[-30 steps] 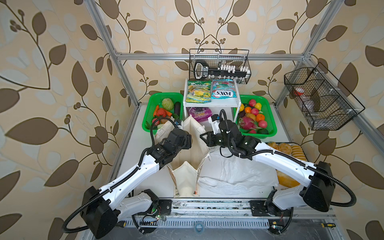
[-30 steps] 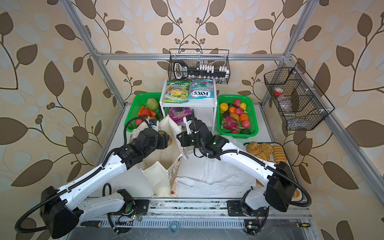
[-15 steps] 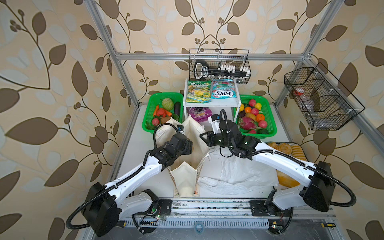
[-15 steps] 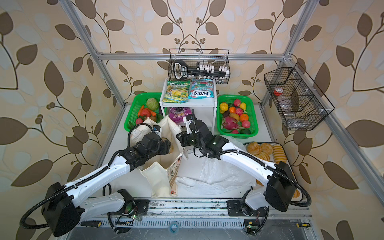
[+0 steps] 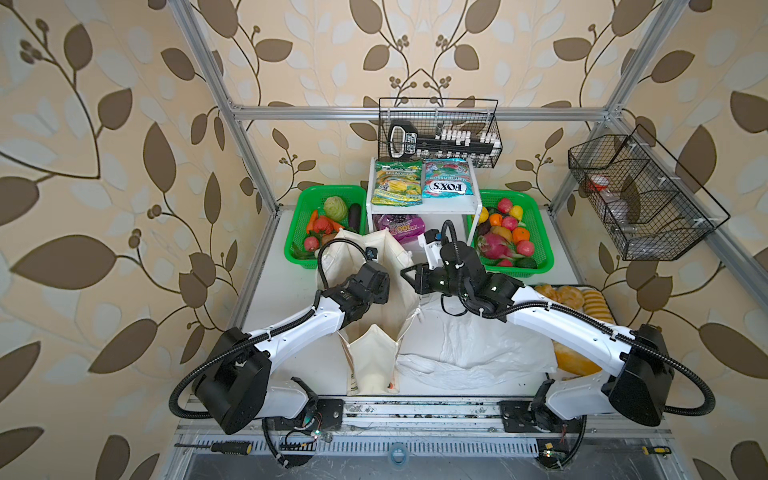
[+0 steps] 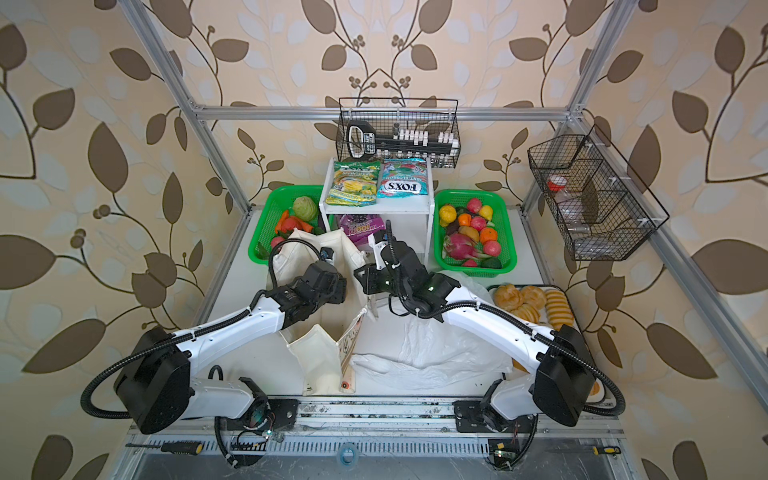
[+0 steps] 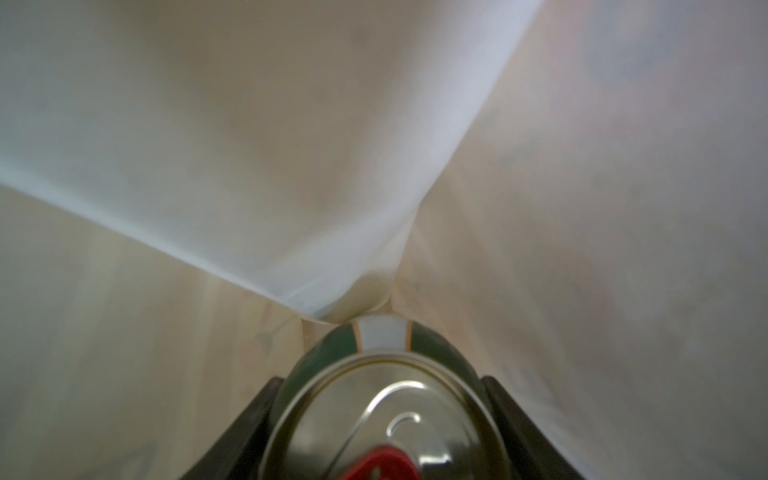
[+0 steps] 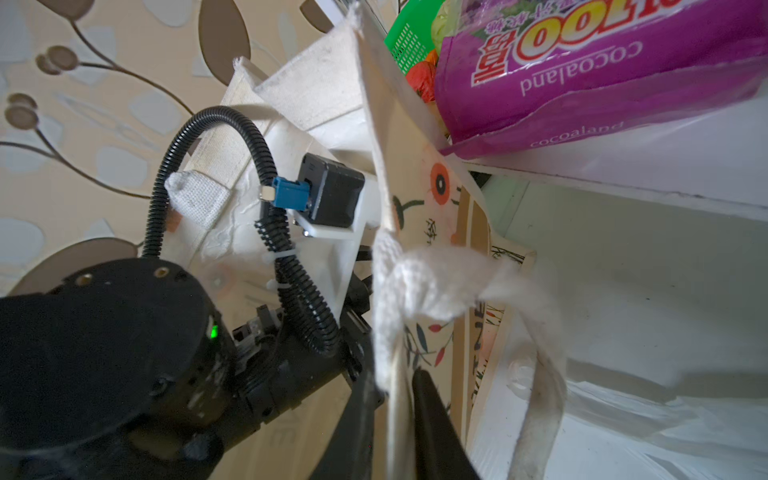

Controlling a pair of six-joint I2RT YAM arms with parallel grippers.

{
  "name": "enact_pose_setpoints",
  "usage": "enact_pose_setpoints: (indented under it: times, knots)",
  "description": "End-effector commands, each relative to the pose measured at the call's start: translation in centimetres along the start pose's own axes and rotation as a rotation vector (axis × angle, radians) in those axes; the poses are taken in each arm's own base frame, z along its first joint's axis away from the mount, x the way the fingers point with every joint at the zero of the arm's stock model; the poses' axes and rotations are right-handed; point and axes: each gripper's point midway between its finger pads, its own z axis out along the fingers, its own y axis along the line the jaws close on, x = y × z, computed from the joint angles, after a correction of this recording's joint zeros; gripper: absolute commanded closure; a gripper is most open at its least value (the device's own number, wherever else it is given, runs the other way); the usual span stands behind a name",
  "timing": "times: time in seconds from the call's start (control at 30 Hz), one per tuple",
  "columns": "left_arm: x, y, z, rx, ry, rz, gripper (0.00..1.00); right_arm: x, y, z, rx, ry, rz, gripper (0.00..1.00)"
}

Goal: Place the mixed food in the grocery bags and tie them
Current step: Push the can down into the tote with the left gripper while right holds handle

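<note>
While tote is being loaded, little is done.
Can gripped by left hand inside tote; tote itself pinched by right hand; nothing tied yet.

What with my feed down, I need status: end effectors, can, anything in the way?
Left end effector shut on drink can, inside canvas tote. Right end effector pinching tote rim. Fabric fold close ahead of can.

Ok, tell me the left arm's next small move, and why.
Probably open the left gripper to release the green can: it sits deep inside the canvas tote, fabric on all sides, while the right gripper pinches the tote's rim open.
</note>
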Motion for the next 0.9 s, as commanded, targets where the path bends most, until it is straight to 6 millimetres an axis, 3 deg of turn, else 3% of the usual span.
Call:
enact_pose_setpoints:
  times: [0.0, 0.37, 0.63, 0.8, 0.87]
  knots:
    - [-4.0, -0.7, -0.6, 0.018, -0.130, -0.055, 0.89, 0.1, 0.4, -0.5, -0.025, -0.001, 0.011, 0.81]
    - [0.6, 0.0, 1.4, 0.000, -0.031, -0.042, 0.86, 0.3, -0.2, -0.4, -0.014, 0.003, 0.024, 0.81]
    - [1.3, 0.5, 1.6, -0.026, -0.016, -0.030, 0.85, 0.3, -0.4, -0.4, -0.013, 0.004, 0.029, 0.81]
    - [2.5, -0.2, 2.6, 0.000, 0.033, -0.027, 0.84, 0.3, -0.4, -0.5, -0.011, 0.001, 0.032, 0.80]
    - [4.1, 0.0, 3.7, -0.020, 0.085, -0.021, 0.84, 0.2, -0.4, -0.5, -0.013, -0.001, 0.031, 0.80]
